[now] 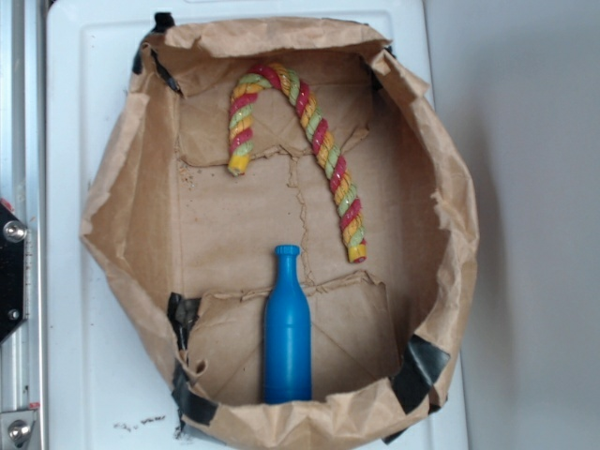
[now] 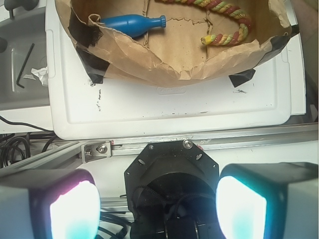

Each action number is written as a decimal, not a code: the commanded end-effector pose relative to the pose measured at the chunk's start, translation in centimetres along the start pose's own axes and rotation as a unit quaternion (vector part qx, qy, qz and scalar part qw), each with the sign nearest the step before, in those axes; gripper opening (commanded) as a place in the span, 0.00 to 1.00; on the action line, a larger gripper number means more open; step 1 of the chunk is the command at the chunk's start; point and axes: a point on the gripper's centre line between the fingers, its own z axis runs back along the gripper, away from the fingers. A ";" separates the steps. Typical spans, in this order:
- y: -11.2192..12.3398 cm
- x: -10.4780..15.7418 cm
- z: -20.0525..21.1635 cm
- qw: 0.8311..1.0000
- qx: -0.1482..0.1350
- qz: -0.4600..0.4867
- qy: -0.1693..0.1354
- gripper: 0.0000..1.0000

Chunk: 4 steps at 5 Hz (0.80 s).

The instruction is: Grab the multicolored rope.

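Observation:
The multicolored rope [image 1: 323,141] lies bent like a cane on the floor of a brown paper-lined tray [image 1: 112,216], with red, yellow and light-green twisted strands. One yellow end is at the upper left, and the other is at the right middle, to the right of the bottle's cap. In the wrist view part of the rope [image 2: 224,37] shows at the top right, inside the tray [image 2: 174,64]. My gripper [image 2: 158,206] is open, its glowing pads [image 2: 75,209] wide apart with nothing between them. It is far back from the tray, over the black robot base. The exterior view does not show the gripper.
A blue plastic bottle [image 1: 287,328] lies in the tray with its cap toward the rope, also seen as the bottle [image 2: 132,23] in the wrist view. The tray sits on a white board [image 2: 164,109]. An aluminium rail [image 2: 149,144], the black base [image 2: 172,174], cables and an allen key [image 2: 22,64] are nearby.

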 end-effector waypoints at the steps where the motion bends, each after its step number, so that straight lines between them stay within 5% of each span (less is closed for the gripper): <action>1: 0.0 0.0 0.0 1.000 0.000 0.000 0.000 1.00; 4: -3.4 12.7 -4.4 0.997 0.041 0.050 -0.032 1.00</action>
